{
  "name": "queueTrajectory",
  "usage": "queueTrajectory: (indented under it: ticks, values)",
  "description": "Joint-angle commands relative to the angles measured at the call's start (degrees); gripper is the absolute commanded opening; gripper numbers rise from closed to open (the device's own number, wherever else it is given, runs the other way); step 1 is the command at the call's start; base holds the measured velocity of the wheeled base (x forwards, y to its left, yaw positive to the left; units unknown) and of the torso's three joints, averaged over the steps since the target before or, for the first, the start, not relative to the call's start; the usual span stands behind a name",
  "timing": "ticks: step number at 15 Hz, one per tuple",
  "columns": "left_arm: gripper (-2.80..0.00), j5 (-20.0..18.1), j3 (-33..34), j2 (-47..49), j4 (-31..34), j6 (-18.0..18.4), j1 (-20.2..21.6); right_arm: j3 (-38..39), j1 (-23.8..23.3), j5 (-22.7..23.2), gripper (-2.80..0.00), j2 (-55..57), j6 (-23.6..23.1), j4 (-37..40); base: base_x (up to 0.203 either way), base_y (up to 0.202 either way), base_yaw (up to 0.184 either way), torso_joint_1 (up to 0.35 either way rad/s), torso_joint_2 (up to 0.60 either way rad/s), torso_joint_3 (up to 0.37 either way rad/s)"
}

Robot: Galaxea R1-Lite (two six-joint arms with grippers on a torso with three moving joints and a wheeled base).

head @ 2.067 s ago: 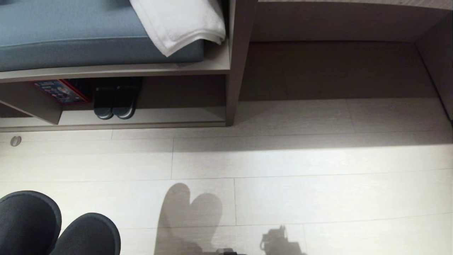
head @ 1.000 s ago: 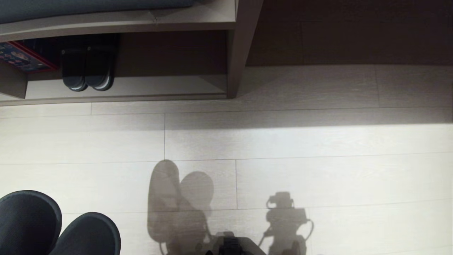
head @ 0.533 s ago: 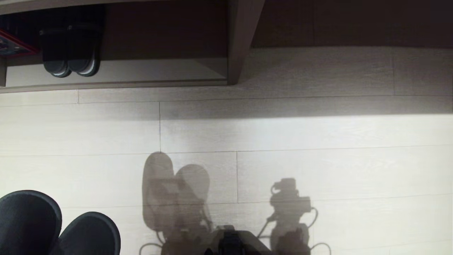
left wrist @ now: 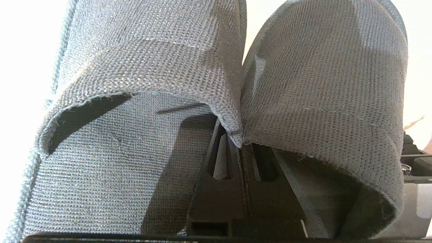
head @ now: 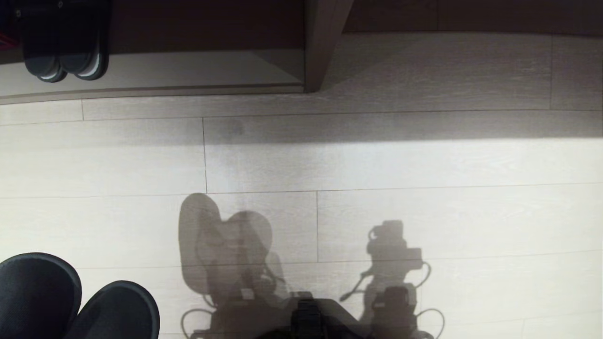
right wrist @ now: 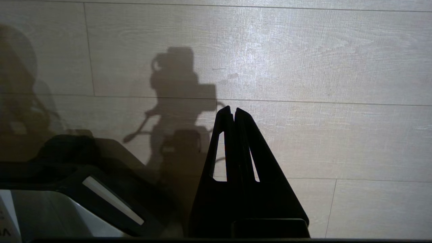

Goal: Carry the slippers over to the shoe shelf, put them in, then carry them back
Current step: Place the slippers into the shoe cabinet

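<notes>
Both slippers (left wrist: 236,84) hang pinched in the left gripper (left wrist: 236,141)'s jaws; keep them level nearing the shoe shelf (head: 188,70).

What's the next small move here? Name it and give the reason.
Probably bring the left pincer, shut on the slippers, forward toward the shoe shelf. The slippers hang near the robot, bare floor lies between, and the space beside the dark pair is free. The right pincer is shut and holds nothing.
</notes>
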Motion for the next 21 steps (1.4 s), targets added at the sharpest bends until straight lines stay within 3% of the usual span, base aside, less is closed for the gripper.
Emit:
queueTrajectory:
  ticks: [1, 11, 15, 17, 21]
  values:
    - [-2.8, -0.01, -0.06, -0.05, -0.01, -0.05, 0.0, 0.0, 0.03, 0.05, -2.8, -0.04, 0.0, 0.0, 0.0, 0.0, 0.0, 0.002, 0.01, -0.046]
    - [-2.8, 0.16, -0.09, -0.05, -0.01, -0.22, 0.0, 0.0, 0.05, 0.05, -2.8, -0.04, 0.0, 0.0, 0.0, 0.0, 0.0, 0.0, 0.0, -0.003]
    - [-2.8, 0.14, -4.28, -0.05, 0.97, 0.06, 0.0, 0.0, 0.04, 0.05, -2.8, -0.04, 0.0, 0.0, 0.0, 0.0, 0.0, 0.0, 0.0, 0.0]
    - [-2.8, -0.03, -12.92, 0.1, 5.43, 0.16, 0.0, 0.0, -0.04, 0.05, -2.8, -0.04, 0.0, 0.0, 0.0, 0.0, 0.0, 0.0, 0.0, 0.0]
    - [-2.8, -0.67, -32.55, 6.45, 21.23, 0.32, -0.04, 0.0, 0.05, 0.05, -2.8, -0.04, 0.0, 0.0, 0.0, 0.0, 0.0, 0.0, 0.0, 0.0]
